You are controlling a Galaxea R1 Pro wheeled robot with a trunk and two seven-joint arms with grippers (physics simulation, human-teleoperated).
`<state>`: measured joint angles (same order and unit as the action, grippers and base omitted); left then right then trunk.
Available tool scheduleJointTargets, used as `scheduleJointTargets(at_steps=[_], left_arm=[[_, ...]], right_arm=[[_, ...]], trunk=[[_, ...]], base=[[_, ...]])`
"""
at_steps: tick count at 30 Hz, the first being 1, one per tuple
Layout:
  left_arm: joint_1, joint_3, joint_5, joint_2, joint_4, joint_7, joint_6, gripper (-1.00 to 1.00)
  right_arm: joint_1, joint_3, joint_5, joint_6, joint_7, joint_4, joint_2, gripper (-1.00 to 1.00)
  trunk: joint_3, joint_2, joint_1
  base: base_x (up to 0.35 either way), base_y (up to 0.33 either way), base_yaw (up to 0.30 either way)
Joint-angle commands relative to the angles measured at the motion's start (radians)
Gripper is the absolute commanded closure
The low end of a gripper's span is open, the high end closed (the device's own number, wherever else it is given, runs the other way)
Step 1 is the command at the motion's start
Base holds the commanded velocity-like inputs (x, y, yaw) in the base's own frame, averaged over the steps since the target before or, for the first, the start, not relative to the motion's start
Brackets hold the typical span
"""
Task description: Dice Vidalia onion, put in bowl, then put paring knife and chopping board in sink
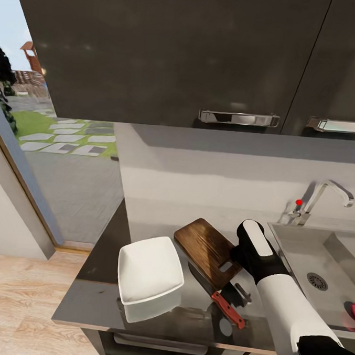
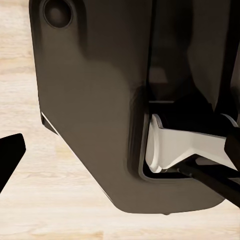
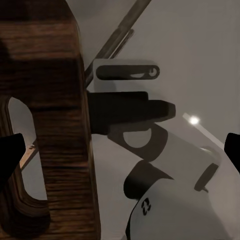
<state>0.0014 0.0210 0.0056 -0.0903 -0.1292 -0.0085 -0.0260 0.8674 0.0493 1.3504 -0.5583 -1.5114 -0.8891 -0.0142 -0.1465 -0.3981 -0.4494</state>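
My right gripper point(image 1: 242, 293) is hovering over the handle-slot end of the chopping board point(image 1: 207, 249), fingers spread wide, gripping nothing. Board is lying on the countertop point(image 1: 94, 293) between the bowl point(image 1: 149, 270) and sink point(image 1: 319, 260), paring knife point(image 1: 218, 297) just beside it; left gripper's state I can't tell.

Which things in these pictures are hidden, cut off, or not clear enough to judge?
- Right gripper, head view: its own wrist covers the jaws, so open or shut is unclear.
- Pink-red object in the sink, head view: cut off by the right edge; unidentifiable.
- Chopping board, head view: the arm overlaps its near corner.
- Paring knife, head view: whether the gripper touches it is unclear.
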Motion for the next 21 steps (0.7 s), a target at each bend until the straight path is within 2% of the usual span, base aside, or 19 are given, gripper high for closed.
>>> scheduleJointTargets(at_steps=[1,21], left_arm=[[0.000,0.002,0.001,0.000,-0.001,-0.001,-0.002,-1.00],[0.000,0.002,0.001,0.000,-0.001,-0.001,-0.002,-1.00]], right_arm=[[0.001,0.001,0.006,-0.011,-0.007,-0.001,0.000,-1.00],[0.001,0.001,0.006,-0.010,-0.007,-0.001,0.000,-1.00]], trunk=[[-0.002,-0.002,-0.001],[-0.012,-0.002,-0.001]], base=[[0.000,0.000,0.000],[0.000,0.000,0.020]])
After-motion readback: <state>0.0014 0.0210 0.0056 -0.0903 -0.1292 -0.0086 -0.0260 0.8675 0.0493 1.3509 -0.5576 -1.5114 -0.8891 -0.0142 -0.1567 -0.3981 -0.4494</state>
